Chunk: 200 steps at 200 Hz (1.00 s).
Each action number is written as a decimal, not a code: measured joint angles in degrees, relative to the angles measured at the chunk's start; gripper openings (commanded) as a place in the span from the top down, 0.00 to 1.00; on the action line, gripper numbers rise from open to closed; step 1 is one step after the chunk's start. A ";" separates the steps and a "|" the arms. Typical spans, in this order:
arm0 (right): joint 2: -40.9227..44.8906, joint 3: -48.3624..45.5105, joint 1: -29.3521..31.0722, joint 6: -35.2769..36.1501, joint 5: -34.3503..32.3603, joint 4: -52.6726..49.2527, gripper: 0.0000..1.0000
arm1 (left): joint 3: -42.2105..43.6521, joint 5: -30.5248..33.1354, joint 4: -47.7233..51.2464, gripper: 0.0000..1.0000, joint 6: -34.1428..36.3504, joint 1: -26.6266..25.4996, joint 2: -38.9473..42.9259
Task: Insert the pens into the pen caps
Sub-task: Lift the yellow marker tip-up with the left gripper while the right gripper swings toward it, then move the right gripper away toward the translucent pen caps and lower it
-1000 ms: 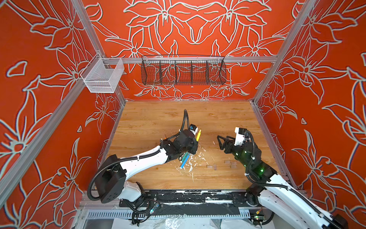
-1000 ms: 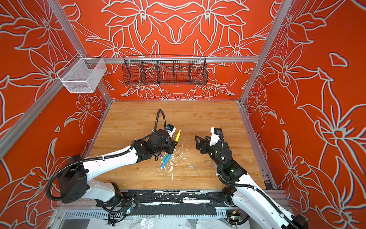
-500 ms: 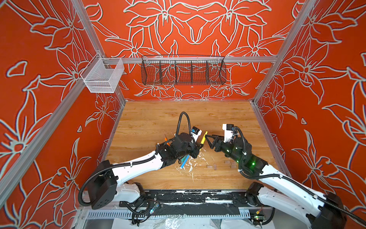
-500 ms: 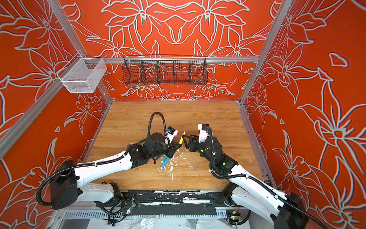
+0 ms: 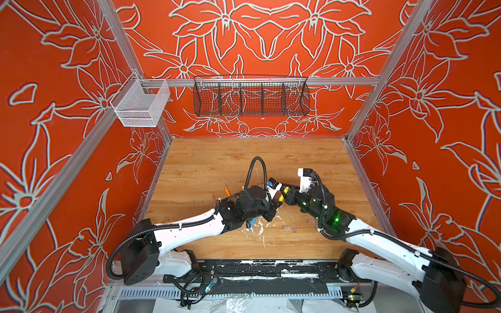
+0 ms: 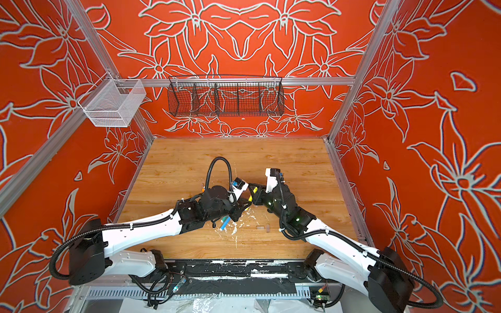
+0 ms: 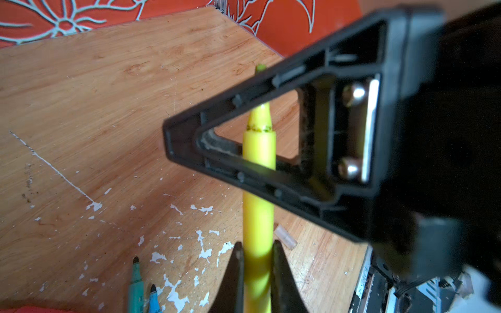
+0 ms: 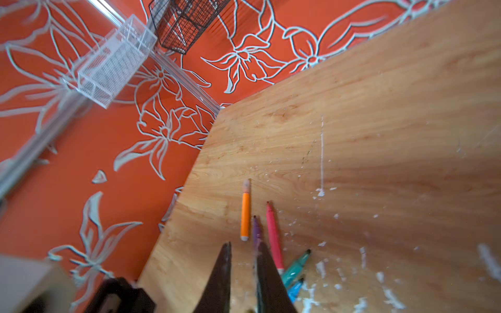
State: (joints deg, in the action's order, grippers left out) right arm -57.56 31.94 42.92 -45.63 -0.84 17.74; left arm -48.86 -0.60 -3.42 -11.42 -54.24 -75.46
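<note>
My left gripper (image 7: 256, 244) is shut on the lower body of the yellow pen (image 7: 259, 151), which stands raised over the table with its pale tip bare. My right gripper (image 8: 242, 245) meets it from the right in both top views, and one of its fingers (image 7: 244, 178) crosses the yellow pen (image 5: 282, 194) near the tip, the jaws closed about it. On the table lie the orange pen (image 8: 245, 214), purple pen (image 8: 256, 230), pink pen (image 8: 272, 235), green pen (image 8: 295, 264) and blue pen (image 8: 295, 288). A clear pen cap (image 7: 284, 238) lies close by, and two more pen caps (image 5: 287, 227) lie right of the blue pen (image 5: 250, 225).
White flecks of debris (image 7: 203, 244) are scattered over the wooden table (image 5: 217, 168). A black wire basket (image 5: 250, 96) hangs on the back rail and a white mesh basket (image 5: 139, 104) on the left rail. Orange walls close in on three sides.
My right gripper has swung left to the yellow pen and closed its jaws. My left gripper has carried the pen a little right and back.
</note>
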 measured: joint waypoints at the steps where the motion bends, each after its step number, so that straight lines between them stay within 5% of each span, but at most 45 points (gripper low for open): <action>1: -0.02 -0.02 0.02 -0.11 -0.02 0.11 1.00 | 0.00 0.04 -0.02 1.00 0.00 0.00 0.00; 35: -0.07 -0.09 1.29 -1.81 -1.99 0.81 1.00 | -0.20 0.96 0.00 0.77 0.59 -0.15 0.00; 68: -0.04 -1.81 4.31 -4.20 -3.48 3.41 1.00 | -0.17 1.07 -0.52 0.72 0.92 -0.15 0.02; 129: -0.09 -2.89 7.28 -6.10 -5.46 8.13 1.00 | 0.13 1.16 -1.36 0.74 1.05 -0.15 0.35; 160: -0.11 -2.89 7.96 -6.10 -6.23 8.81 1.00 | 0.13 0.85 -1.64 1.00 1.09 -0.33 0.42; 184: -0.17 -2.89 8.26 -6.10 -6.86 9.14 1.00 | 0.15 1.11 -1.62 1.00 1.29 -0.35 0.66; 200: -0.15 -2.89 8.41 -6.01 -7.10 9.20 0.84 | 0.20 1.31 -1.60 1.00 1.18 -0.35 0.83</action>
State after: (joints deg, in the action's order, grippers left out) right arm -57.71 29.06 51.33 -51.64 -7.94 26.94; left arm -48.66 0.71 -5.02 -10.24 -54.59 -74.63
